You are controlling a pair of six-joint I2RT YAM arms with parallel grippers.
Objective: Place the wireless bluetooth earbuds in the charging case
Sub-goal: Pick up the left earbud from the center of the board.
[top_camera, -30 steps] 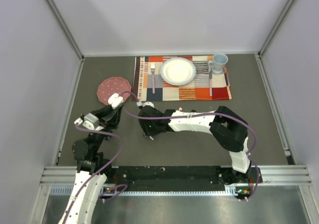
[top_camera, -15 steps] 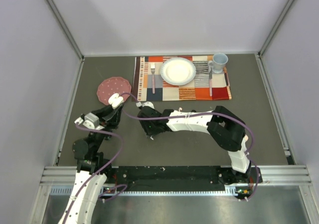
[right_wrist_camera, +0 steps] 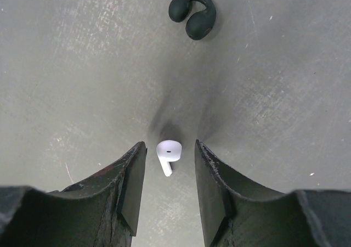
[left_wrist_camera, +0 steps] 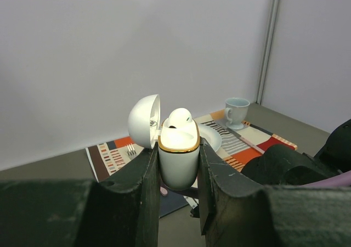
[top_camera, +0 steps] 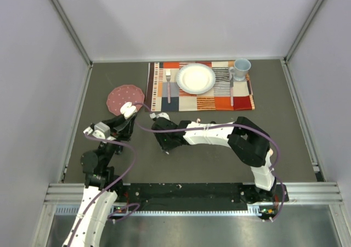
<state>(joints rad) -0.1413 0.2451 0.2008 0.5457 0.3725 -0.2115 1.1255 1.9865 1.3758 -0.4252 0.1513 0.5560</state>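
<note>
Since the right arm swung a little to its left over the last second and then came to rest, the right fingers (right_wrist_camera: 135,170) now stand low over the grey surface (right_wrist_camera: 77,66) with a loose white earbud (right_wrist_camera: 168,152) lying between them. They have drawn in slightly over that second but are apart, with a gap showing on either side of the bud, so nothing is gripped yet. The bud lies on its side, stem pointing back toward the wrist. A black clip-shaped earbud (right_wrist_camera: 193,15) lies further out on the same surface, well apart from the fingers. The left arm has barely shifted. Its left fingers (left_wrist_camera: 149,181) are clamped on the white charging case (left_wrist_camera: 179,151), which is held upright above the surface. The lid (left_wrist_camera: 144,121) is swung open to one side, and one white earbud (left_wrist_camera: 180,118) is already seated in the case, its head above the gold rim. From the narrowing gap I judge that the right arm is in the closing stage of a pick, so one of this pair is done and the second waits to be pinched and carried across to the case. The bud is small and smooth, so an off-centre squeeze could flick it out sideways.
</note>
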